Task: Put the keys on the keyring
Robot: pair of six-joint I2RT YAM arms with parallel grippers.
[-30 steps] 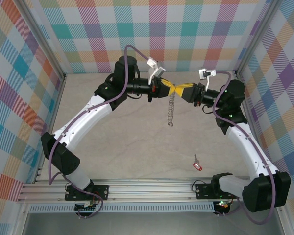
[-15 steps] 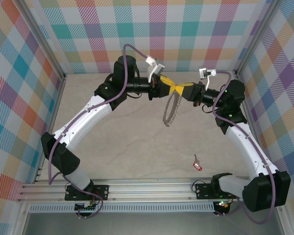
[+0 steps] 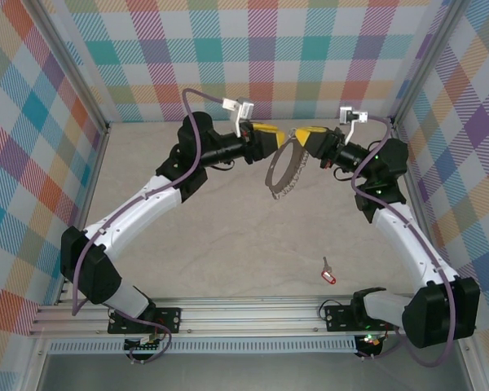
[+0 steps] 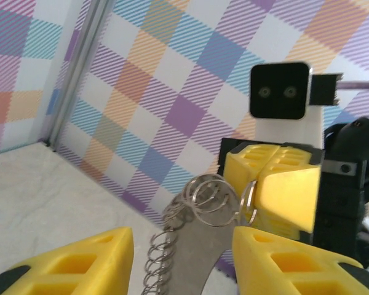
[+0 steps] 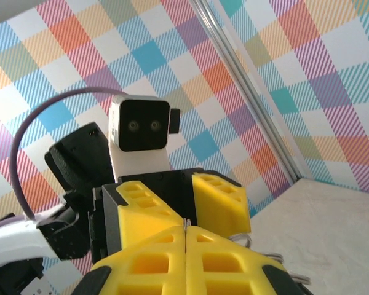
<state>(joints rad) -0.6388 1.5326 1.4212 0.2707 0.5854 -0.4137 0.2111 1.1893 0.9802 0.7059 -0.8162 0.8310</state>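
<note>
Beige marbled tabletop [image 3: 228, 236], plaid walls [image 3: 310, 49] around. Far centre: right gripper [image 3: 300, 133] clamped on large grey loop-fringed metal keyring [image 3: 281, 173]; left gripper [image 3: 275, 135] half-open, empty. Small red-headed key [image 3: 328, 276] near right.

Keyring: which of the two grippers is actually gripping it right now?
The right gripper: its yellow jaws are pressed shut on the rim of the keyring, which hangs from it. The left gripper is open, its jaws spread either side of the ring.

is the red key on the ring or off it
Off. The red key lies on the table, apart from the keyring hanging from the right gripper.
</note>
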